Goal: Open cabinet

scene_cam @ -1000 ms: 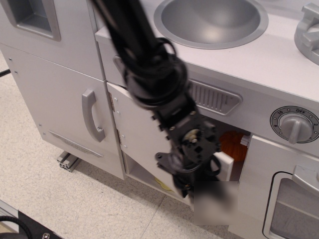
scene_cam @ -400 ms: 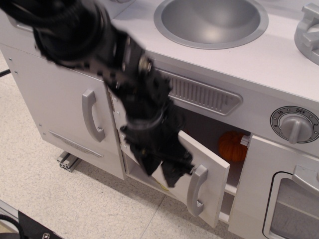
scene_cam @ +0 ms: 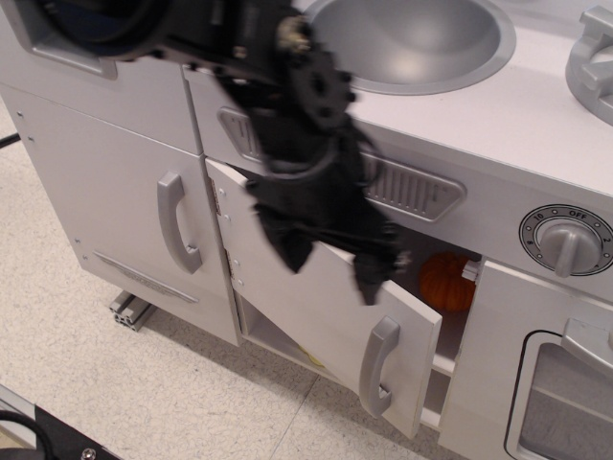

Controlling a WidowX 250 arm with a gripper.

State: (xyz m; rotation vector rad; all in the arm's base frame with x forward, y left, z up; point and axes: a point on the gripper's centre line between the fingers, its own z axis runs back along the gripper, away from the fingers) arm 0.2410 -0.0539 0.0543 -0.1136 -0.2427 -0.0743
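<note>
Observation.image shows the cabinet door [scene_cam: 326,316] swung partly outward from its two small hinges on the left, its grey curved handle [scene_cam: 377,366] at the free edge, untouched. Over and in front of the door's upper edge hangs the gripper [scene_cam: 369,278], blurred and dark; whether it stands wide or narrow cannot be told, and it appears to hold nothing. Deeper inside the cabinet, an orange toy pumpkin [scene_cam: 446,281] sits on the white shelf. Beyond, the counter [scene_cam: 536,125] carries a grey sink bowl [scene_cam: 407,43]. Judging by this, the opening step is mostly done; the next move calls for swinging the door wider or clearing away.
</note>
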